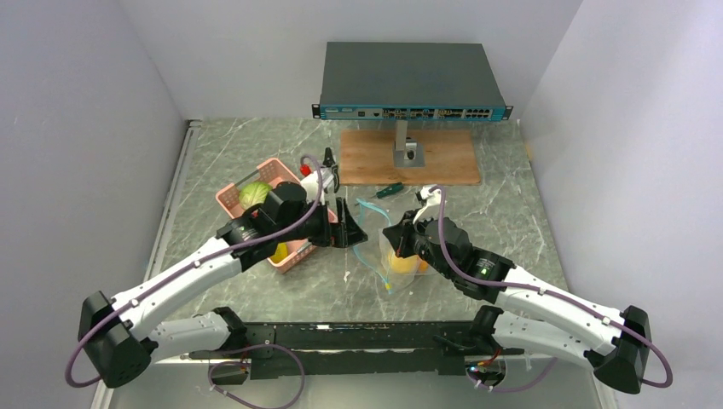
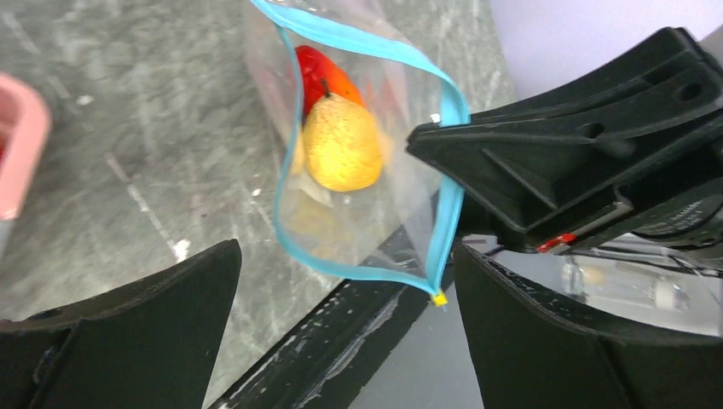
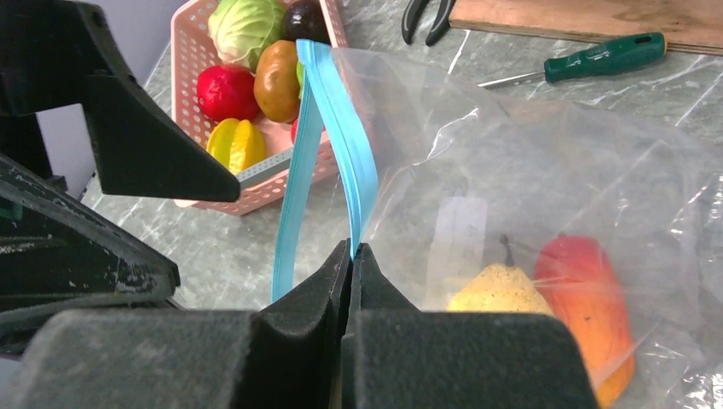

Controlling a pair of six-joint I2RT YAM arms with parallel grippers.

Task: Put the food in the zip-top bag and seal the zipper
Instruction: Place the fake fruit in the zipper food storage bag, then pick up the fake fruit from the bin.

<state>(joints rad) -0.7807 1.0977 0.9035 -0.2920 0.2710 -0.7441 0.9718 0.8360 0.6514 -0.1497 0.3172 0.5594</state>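
The zip-top bag [image 1: 375, 247] stands between my two grippers with its mouth open. Its teal-blue zipper [image 2: 286, 247] forms an open loop in the left wrist view. Inside lie a yellow pear [image 2: 341, 145] and a red-orange fruit [image 2: 320, 72]; both also show in the right wrist view, the pear [image 3: 499, 294] beside the fruit [image 3: 584, 290]. My right gripper [image 3: 352, 249] is shut on one lip of the zipper [image 3: 345, 145]. My left gripper [image 2: 341, 324] is open and empty, its jaws wide apart, just in front of the bag's mouth. The right gripper's fingers [image 2: 546, 162] show pinching the strip.
A pink basket [image 1: 228, 198] holding a cabbage and several fruits [image 3: 247, 85] stands left of the bag. A green-handled screwdriver [image 3: 597, 55] and pliers [image 3: 426, 13] lie behind it. A wooden board [image 1: 443, 158] with a network switch [image 1: 409, 77] on a stand is at the back.
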